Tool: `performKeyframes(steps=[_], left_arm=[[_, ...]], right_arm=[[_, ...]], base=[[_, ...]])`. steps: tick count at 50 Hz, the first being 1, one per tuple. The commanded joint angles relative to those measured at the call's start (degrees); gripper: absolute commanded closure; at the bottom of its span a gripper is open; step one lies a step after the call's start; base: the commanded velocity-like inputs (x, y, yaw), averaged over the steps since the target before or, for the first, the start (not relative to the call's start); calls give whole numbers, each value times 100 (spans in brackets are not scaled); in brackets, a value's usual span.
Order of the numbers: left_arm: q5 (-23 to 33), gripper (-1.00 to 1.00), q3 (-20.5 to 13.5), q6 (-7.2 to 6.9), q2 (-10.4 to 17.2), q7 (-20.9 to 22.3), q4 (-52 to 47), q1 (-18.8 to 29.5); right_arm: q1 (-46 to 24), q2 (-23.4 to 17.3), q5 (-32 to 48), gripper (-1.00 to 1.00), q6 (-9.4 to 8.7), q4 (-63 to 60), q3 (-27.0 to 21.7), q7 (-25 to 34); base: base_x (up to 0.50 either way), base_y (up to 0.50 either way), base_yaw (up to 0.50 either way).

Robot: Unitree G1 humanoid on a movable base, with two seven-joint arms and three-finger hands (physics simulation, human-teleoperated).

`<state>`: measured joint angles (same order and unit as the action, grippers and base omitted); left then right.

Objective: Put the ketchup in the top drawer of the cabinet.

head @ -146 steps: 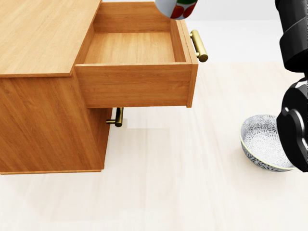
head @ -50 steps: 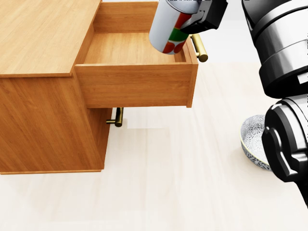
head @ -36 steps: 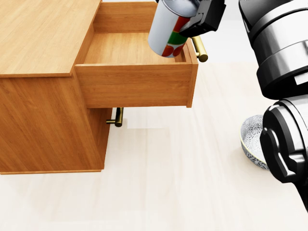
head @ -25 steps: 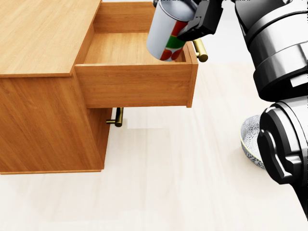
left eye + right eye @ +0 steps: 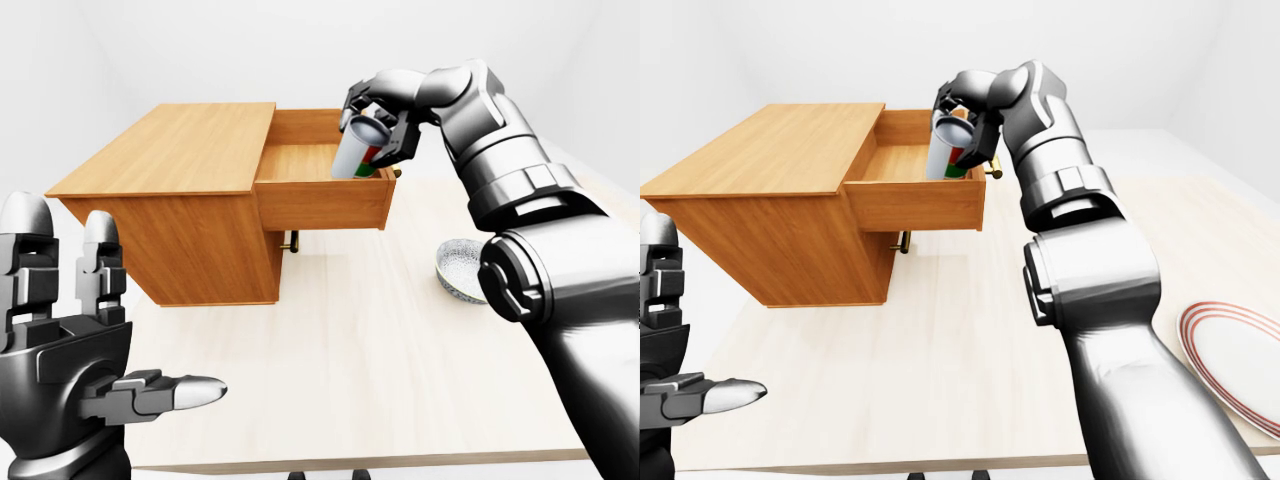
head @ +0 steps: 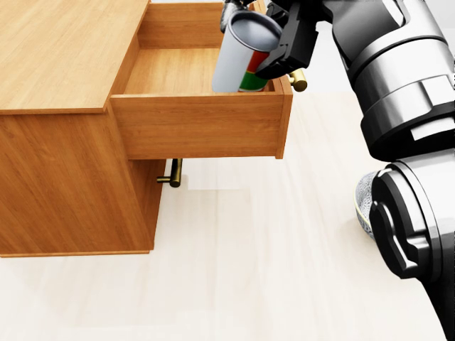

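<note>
Inside the open top drawer [image 6: 192, 71] of the light wooden cabinet [image 5: 170, 160], at its right end, the white cylindrical ketchup bottle with red and green label [image 6: 238, 60] leans left, its lower part sunk behind the drawer's near wall and hidden, so whether it touches the floor is unclear. The right robot hand [image 6: 281, 39] is clamped round it, presumably lowering it in. The left robot hand [image 5: 70, 340] idles, fingers spread, near the desk [image 5: 380, 370]. A patterned bowl [image 5: 458, 268] sits right.
</note>
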<state>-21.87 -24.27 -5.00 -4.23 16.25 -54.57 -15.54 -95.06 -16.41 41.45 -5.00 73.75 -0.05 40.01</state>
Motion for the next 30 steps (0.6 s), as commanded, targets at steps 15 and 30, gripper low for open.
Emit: performKeyframes(steps=[15,30], left_arm=[[7,-100,8,0,-13,21,-18,-26],[59,-100,58,0,-18,22,22,-18]], right_arm=[[21,41,122,-100,0,-43,-35,-1],[-107,-33,169,-100,0,-37,-50,-1]], base=[[0,0,0],[0,0,0]])
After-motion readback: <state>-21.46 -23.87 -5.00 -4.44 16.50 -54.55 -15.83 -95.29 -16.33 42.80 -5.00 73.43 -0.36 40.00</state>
